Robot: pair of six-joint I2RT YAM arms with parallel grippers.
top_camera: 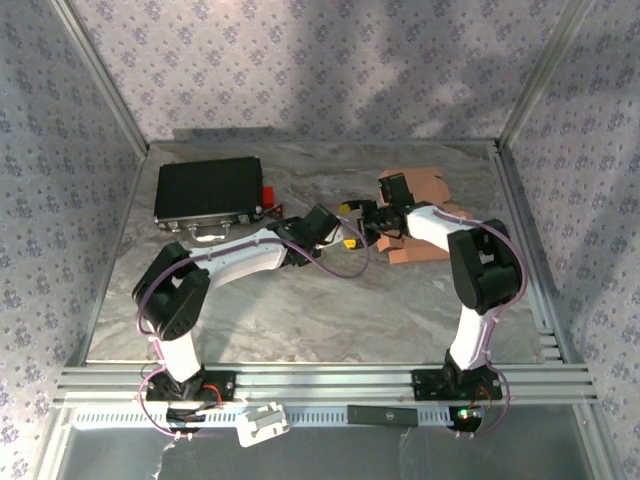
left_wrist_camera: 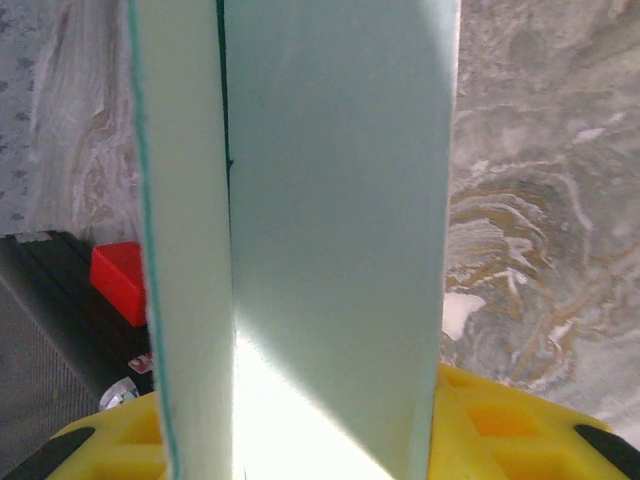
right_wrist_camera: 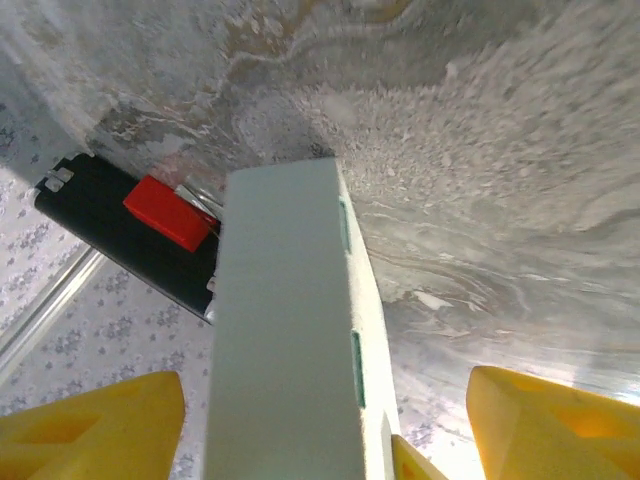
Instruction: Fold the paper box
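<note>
Looking down from above, the left end effector (top_camera: 338,228) and right end effector (top_camera: 374,218) sat close together over the middle of the surface (top_camera: 300,310), with a black case (top_camera: 208,190) far left and brown card (top_camera: 418,250) far right. At the left wrist, the paper box (left_wrist_camera: 330,250) stood as pale upright panels between yellow fingers (left_wrist_camera: 520,440); whether they pinched it could not be told. At the right wrist, the fingers stood spread, clear of the panel on both sides. The box looked light, thin and easily creased, best held on a flat panel near a fold.
</note>
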